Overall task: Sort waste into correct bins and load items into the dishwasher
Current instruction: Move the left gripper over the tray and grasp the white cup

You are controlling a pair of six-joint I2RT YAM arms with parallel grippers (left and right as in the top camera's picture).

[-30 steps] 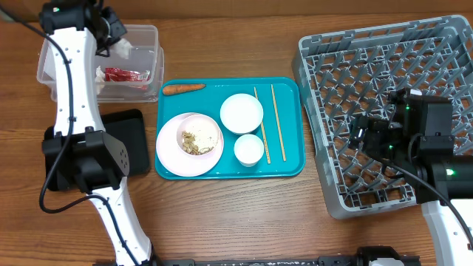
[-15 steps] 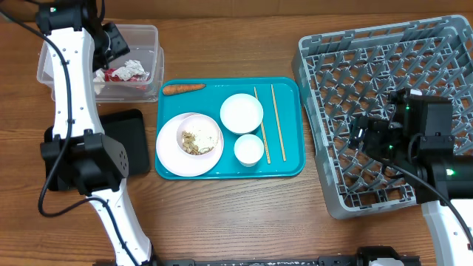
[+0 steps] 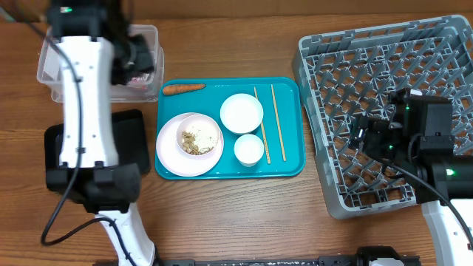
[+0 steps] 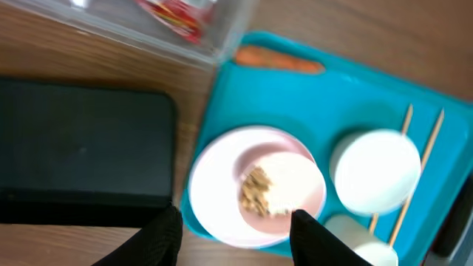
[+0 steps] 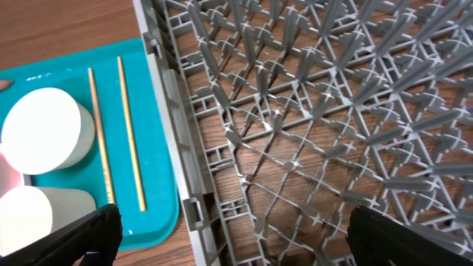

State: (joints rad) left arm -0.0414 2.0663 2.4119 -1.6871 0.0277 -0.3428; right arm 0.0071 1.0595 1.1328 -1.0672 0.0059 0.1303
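My left gripper (image 3: 139,56) hangs open and empty at the clear tub's (image 3: 150,33) right edge. In the left wrist view its fingers (image 4: 159,235) frame the pink plate (image 4: 218,203) with beige scraps (image 4: 255,189) far below. A red wrapper (image 4: 174,13) lies in the tub. On the teal tray (image 3: 293,167) are the carrot (image 3: 183,89), a white bowl (image 3: 242,113), a white cup (image 3: 249,149) and two chopsticks (image 3: 261,125). My right gripper (image 5: 244,247) is wide open and empty over the grey rack's (image 3: 325,66) left part.
The black tray (image 3: 137,140) lies left of the teal tray, partly under my left arm. The rack's left wall (image 5: 166,111) stands between the right gripper and the teal tray (image 5: 157,214). Bare wooden table shows in front of the tray.
The left gripper opened and the white tissue dropped into the clear tub. The left arm then swung right, towards the teal tray. The right arm has not moved.
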